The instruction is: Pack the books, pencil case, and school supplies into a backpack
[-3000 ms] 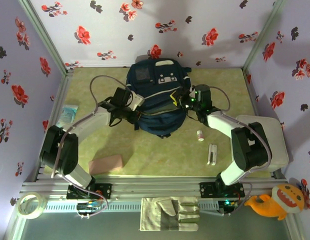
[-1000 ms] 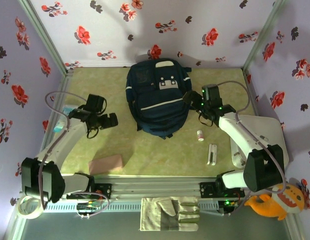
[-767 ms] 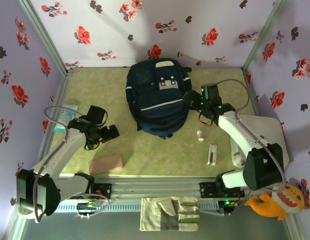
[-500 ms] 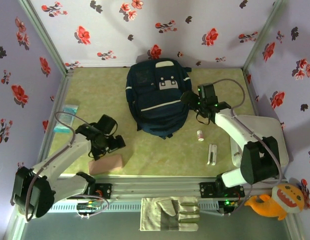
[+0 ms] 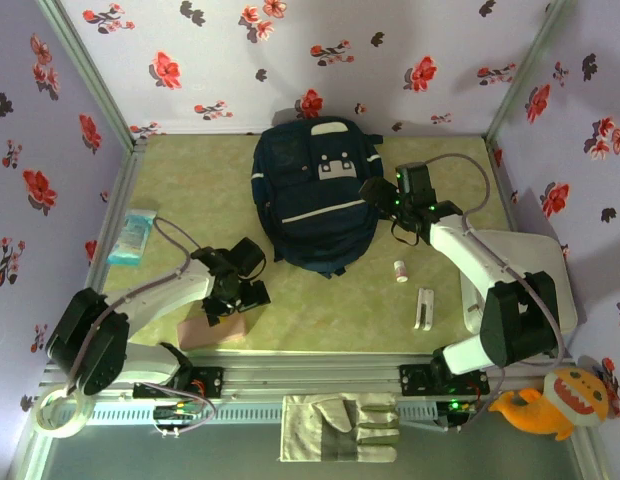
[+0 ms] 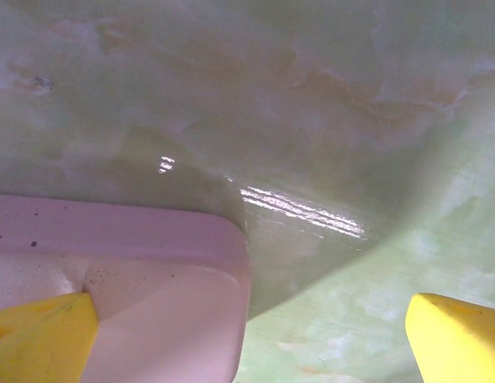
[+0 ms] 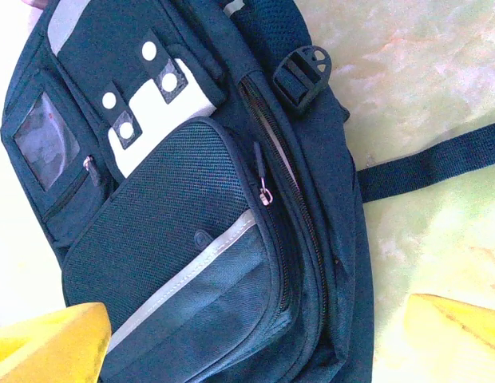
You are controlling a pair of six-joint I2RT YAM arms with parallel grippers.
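The pencil case [image 5: 212, 330] lies flat on the desk [image 5: 330, 305] near its front edge, on my left side, and my left gripper [image 5: 237, 303] hangs right over the case's far right corner. In the left wrist view the pink pouch [image 6: 112, 295] fills the lower left, with one yellow finger above its corner and the other above bare desk beside it, so my left gripper [image 6: 247, 351] stands wide apart and holds nothing; whether the finger touches the fabric I cannot tell. The backpack [image 5: 315, 195] lies farther back in the middle of the desk, front side up, well apart from the case. My right gripper [image 5: 375, 192] sits at the backpack's right edge, fingers spread wide and empty, looking down on the front pocket and its zip [image 7: 192, 239]. Nearer me on the right lie the tiny white tube [image 5: 400, 271] and the slim white bar [image 5: 424, 308], close together.
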